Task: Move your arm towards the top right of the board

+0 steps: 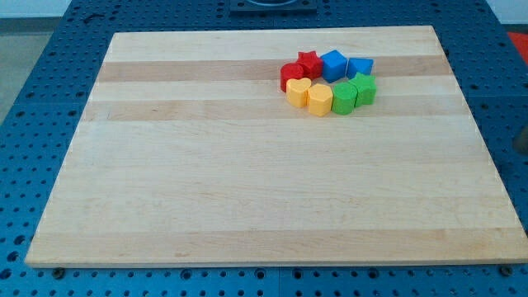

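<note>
Several blocks sit in a tight cluster on the wooden board [247,181], toward the view's top right. The back row holds a red star [309,61], a blue cube [333,63] and a blue wedge-like block [360,66]. A red block [290,76] is at the cluster's left. The front row holds a yellow heart [298,92], a yellow hexagon [319,99], a rounded green block [343,98] and a green star [364,88]. My tip does not clearly show. A dark blurred shape [521,138] sits at the view's right edge, off the board.
The board lies on a blue perforated table [41,91]. A dark fixture [272,5] stands beyond the board's top edge.
</note>
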Controlling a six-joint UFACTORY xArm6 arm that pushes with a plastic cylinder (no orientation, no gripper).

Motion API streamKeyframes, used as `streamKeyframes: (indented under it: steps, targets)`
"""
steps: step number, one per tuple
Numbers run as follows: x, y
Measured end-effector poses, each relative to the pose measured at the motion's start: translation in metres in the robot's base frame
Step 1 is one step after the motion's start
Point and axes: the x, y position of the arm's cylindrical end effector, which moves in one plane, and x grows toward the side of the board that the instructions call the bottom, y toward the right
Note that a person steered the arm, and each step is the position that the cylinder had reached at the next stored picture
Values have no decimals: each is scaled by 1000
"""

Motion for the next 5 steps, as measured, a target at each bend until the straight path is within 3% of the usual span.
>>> streamKeyframes:
  steps: [2, 5]
  targets:
    - [-96, -32]
    - [-140, -108]
